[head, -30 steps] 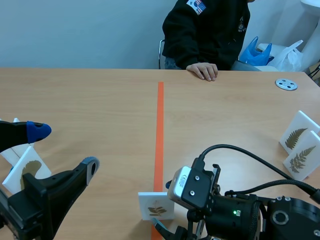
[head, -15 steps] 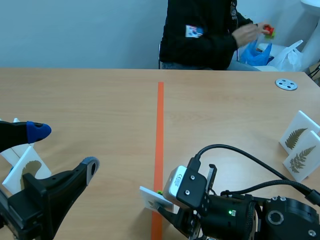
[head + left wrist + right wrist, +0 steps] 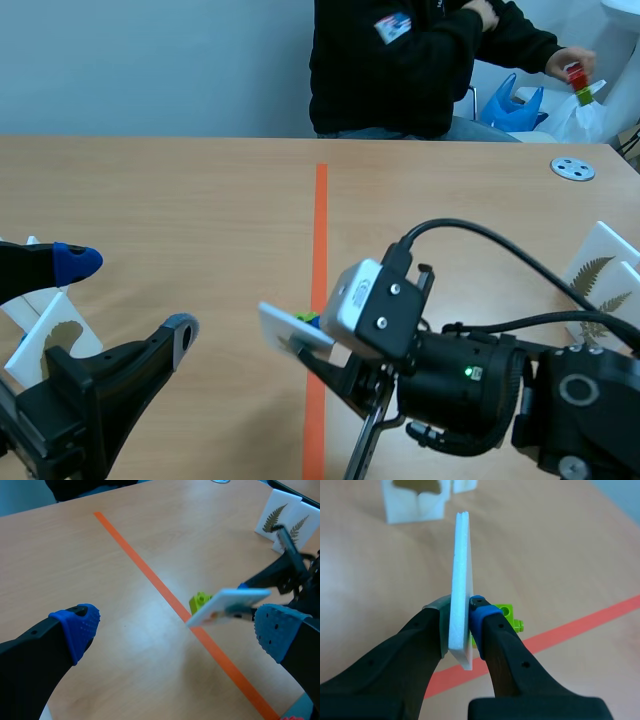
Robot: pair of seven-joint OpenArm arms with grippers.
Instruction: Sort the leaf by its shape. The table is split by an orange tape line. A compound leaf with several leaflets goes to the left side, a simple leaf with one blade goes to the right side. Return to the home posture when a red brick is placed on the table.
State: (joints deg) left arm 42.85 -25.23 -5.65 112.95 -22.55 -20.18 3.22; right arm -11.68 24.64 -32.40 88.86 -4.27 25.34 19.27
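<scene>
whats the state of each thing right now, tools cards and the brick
right tool, shut on the leaf card
leaf card, gripped, held above the table
left tool, open, holding nothing
fern cards, standing on the table's right side
red brick, in the person's hand, not on the table

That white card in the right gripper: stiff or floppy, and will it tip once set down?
The white card looks stiff: pinched at one end in the right gripper, it runs straight without sag. Probably light, like thin foam board. Its small green brick base looks narrow, so it may tip if nudged.
</scene>
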